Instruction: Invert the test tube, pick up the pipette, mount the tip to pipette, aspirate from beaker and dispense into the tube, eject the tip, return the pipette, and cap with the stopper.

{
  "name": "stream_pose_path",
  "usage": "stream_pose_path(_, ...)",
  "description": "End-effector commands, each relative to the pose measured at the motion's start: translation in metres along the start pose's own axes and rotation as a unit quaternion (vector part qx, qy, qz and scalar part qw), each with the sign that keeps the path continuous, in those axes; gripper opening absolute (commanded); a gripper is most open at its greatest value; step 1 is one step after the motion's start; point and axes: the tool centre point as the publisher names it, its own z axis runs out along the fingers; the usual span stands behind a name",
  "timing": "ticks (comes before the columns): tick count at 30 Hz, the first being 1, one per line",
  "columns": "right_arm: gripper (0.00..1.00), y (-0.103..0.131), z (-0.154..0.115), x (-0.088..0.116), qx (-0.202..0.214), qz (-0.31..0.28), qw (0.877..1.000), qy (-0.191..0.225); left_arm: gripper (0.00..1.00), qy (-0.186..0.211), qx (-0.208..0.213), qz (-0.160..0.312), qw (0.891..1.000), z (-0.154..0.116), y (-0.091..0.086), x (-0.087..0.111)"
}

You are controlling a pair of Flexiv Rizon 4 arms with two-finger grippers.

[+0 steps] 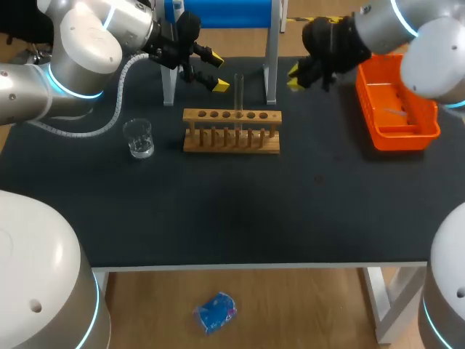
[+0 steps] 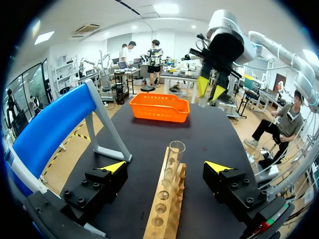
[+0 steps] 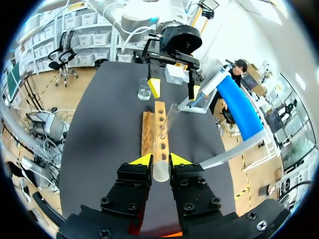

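Wooden rack (image 1: 231, 134) holds the test tube (image 1: 238, 91) upright beside the left gripper (image 1: 216, 70), its fingers wide open. Fingers of the right gripper (image 3: 160, 160) pinch what looks like the stopper (image 3: 160, 172). Capping seems in hand, needing alignment over the tube's mouth.

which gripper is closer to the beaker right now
Left. The left gripper hangs behind the beaker, above the near end of the rack. The right gripper is past the rack's other end, toward the orange tray.

Matte black tabletop (image 1: 218, 211), pale front edge, white leg (image 1: 379, 305) beneath.
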Motion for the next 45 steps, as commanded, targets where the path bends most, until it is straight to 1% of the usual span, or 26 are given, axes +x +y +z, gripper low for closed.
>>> stream_pose_path(1,0.00,0.018,0.011,-0.016,0.018,-0.010,1.000,0.022,1.00,0.003,-0.002,-0.001,1.000,-0.001,-0.001,-0.001)
stream_pose_path(7,0.00,0.043,0.019,-0.020,0.026,-0.032,0.999,0.023,1.00,0.003,-0.002,-0.001,1.000,-0.001,-0.001,-0.001)
stream_pose_path(10,0.00,0.056,0.021,-0.019,0.020,-0.035,0.999,0.021,1.00,0.003,-0.002,-0.001,1.000,-0.001,-0.001,-0.001)
stream_pose_path(13,0.00,0.066,0.022,-0.020,0.014,-0.034,0.999,0.009,1.00,0.003,-0.002,-0.001,1.000,-0.001,-0.001,-0.001)
stream_pose_path(27,0.00,0.068,0.022,-0.020,0.012,-0.035,0.999,0.005,1.00,0.003,-0.002,-0.001,1.000,-0.001,-0.001,-0.001)
stream_pose_path(29,0.00,0.072,0.030,-0.022,0.000,-0.035,0.999,0.002,1.00,0.003,-0.002,-0.001,1.000,-0.001,-0.001,-0.001)
stream_pose_path(35,0.00,0.081,0.044,-0.028,-0.012,-0.041,0.999,0.010,1.00,0.003,-0.002,-0.001,1.000,-0.001,-0.001,-0.001)
stream_pose_path(45,0.00,0.086,0.063,-0.027,-0.013,-0.050,0.998,0.028,1.00,0.003,-0.002,-0.001,1.000,-0.001,-0.001,-0.001)
